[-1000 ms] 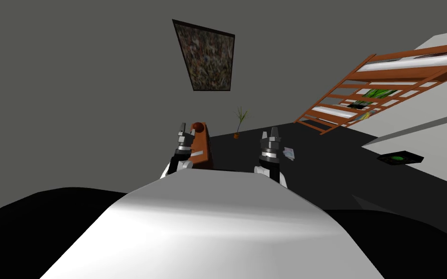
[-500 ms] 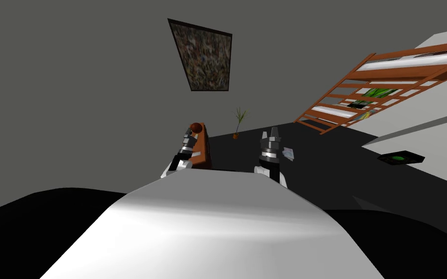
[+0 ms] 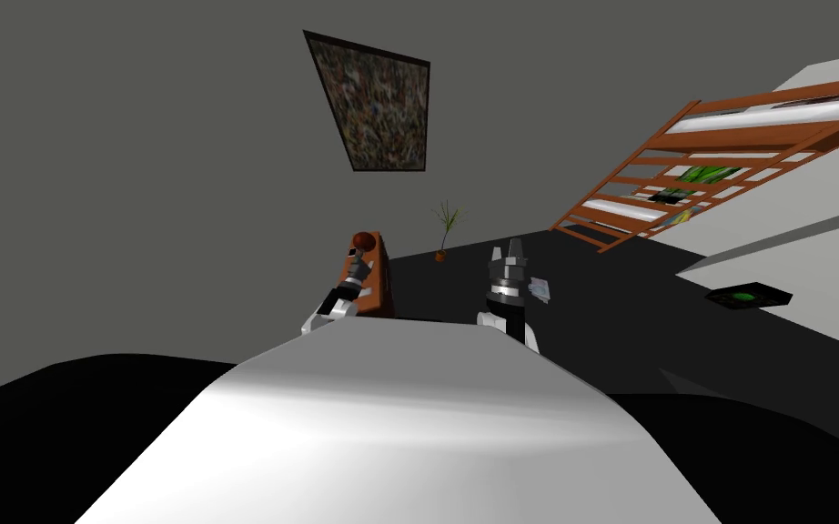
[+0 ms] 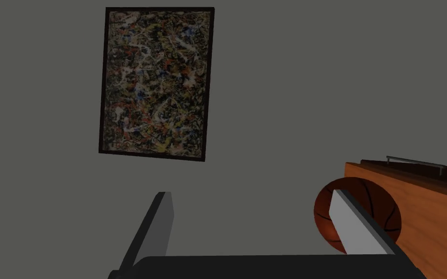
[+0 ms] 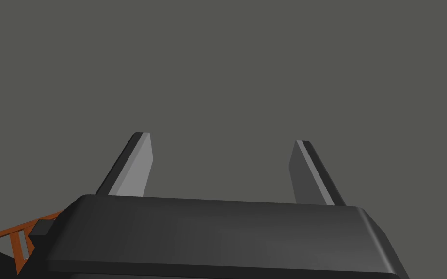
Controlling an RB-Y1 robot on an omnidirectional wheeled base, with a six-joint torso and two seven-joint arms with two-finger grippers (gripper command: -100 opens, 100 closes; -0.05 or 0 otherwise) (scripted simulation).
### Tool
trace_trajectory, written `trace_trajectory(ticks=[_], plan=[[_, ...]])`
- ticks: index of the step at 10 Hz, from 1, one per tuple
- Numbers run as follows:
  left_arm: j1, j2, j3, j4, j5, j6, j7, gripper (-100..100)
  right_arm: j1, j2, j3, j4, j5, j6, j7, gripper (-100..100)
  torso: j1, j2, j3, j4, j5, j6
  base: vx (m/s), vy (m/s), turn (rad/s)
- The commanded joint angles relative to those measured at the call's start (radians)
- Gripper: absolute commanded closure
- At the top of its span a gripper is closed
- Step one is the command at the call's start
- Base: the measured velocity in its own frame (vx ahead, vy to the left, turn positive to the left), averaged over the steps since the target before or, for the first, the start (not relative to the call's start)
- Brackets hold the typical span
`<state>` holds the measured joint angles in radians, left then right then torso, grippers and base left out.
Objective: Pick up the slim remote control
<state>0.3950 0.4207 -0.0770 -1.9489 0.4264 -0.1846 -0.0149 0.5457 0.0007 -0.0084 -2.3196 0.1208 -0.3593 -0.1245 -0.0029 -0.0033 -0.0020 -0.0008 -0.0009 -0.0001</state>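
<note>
- Head view: the left end effector is raised in front of an orange-brown cabinet, which has a basketball at its far end. The right end effector stands apart from both, over the dark floor.
- Left wrist view: the two blades are spread wide with nothing between them. They aim at the grey wall below a framed painting, and one blade overlaps the basketball.
- Right wrist view: the blades are likewise wide apart and empty, facing bare grey wall. A wooden slatted bunk bed shows by the gripper body.
- Target location: we cannot place the slim remote control with confidence. The likeliest candidate is a small pale thing lying on the cabinet just beside the left end effector, and it is too small to identify.
- Step in hand, as we judge it: locating and approaching. No grasp has begun.
- Expected handling: light, stiff, with a smooth shell that may slip, and a low profile when lying flat.
- Grasp plan: close across the narrow width at mid-length, with the blades on the two long edges and set low to the surface. A hold near one end would probably let it pivot or slide out.
</note>
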Motion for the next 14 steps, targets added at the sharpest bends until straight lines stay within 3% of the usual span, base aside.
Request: trace_trajectory(ticks=[1, 2, 3, 4, 5, 6, 7, 8, 9, 10, 13, 14], plan=[[-0.008, 0.038, -0.011, 0.050, 0.050, 0.045, -0.009, -100, 0.000, 0.000, 0.000, 0.000, 0.000, 0.000, 0.000, 0, 0.000, 0.000, 0.000, 0.000, 0.000, 0.000, 0.050, -0.059, -0.024], [-0.008, 0.038, -0.011, 0.063, 0.060, 0.045, -0.009, -100, 0.000, 0.000, 0.000, 0.000, 0.000, 0.000, 0.000, 0, 0.000, 0.000, 0.000, 0.000, 0.000, 0.000, 0.041, -0.044, -0.008], [-0.016, 0.067, -0.018, 0.094, 0.097, 0.087, -0.018, -100, 0.000, 0.000, 0.000, 0.000, 0.000, 0.000, 0.000, 0, 0.000, 0.000, 0.000, 0.000, 0.000, 0.000, 0.050, -0.040, -0.020], [-0.016, 0.067, -0.018, 0.113, 0.109, 0.087, -0.018, -100, 0.000, 0.000, 0.000, 0.000, 0.000, 0.000, 0.000, 0, 0.001, 0.000, 0.000, 0.000, 0.000, 0.000, 0.047, -0.039, -0.012], [-0.022, 0.096, -0.026, 0.155, 0.150, 0.129, -0.029, -100, 0.000, 0.000, 0.000, 0.000, 0.000, 0.000, 0.000, 0, 0.001, 0.000, 0.000, 0.000, 0.000, 0.000, 0.062, -0.044, -0.024], [-0.022, 0.096, -0.026, 0.165, 0.159, 0.130, -0.029, -100, 0.000, 0.000, 0.000, 0.000, 0.000, 0.000, 0.000, 0, 0.001, -0.001, 0.000, 0.000, 0.000, 0.000, 0.049, -0.036, -0.007], [-0.028, 0.125, -0.035, 0.203, 0.197, 0.160, -0.039, -100, 0.000, 0.000, 0.000, 0.000, 0.000, 0.000, 0.000, 0, 0.001, 0.000, 0.000, 0.000, 0.000, 0.000, 0.063, -0.046, -0.027], [-0.028, 0.125, -0.035, 0.217, 0.209, 0.173, -0.039, -100, 0.000, 0.000, 0.000, 0.000, 0.000, 0.000, 0.000, 0, 0.000, -0.001, 0.000, 0.000, 0.000, 0.000, 0.058, -0.037, -0.010], [-0.034, 0.152, -0.044, 0.266, 0.245, 0.202, -0.050, -100, 0.000, 0.000, 0.000, 0.000, 0.000, 0.000, 0.000, 0, 0.001, -0.001, 0.000, 0.000, 0.000, 0.000, 0.065, -0.029, -0.031], [-0.034, 0.152, -0.044, 0.270, 0.259, 0.216, -0.050, -100, 0.000, 0.000, 0.000, 0.000, 0.000, 0.000, 0.000, 0, 0.001, -0.001, -0.001, 0.000, 0.000, 0.000, 0.054, -0.019, -0.009], [-0.043, 0.204, -0.065, 0.369, 0.344, 0.298, -0.072, -100, 0.000, 0.000, 0.000, 0.000, 0.000, 0.000, 0.000, 0, 0.002, -0.001, -0.001, 0.000, 0.000, 0.000, 0.076, -0.016, -0.023], [-0.043, 0.204, -0.065, 0.376, 0.359, 0.302, -0.072, -100, 0.000, 0.000, 0.000, 0.000, 0.000, 0.000, 0.000, 0, 0.003, -0.002, -0.001, 0.000, 0.001, 0.000, 0.072, -0.012, -0.016]])
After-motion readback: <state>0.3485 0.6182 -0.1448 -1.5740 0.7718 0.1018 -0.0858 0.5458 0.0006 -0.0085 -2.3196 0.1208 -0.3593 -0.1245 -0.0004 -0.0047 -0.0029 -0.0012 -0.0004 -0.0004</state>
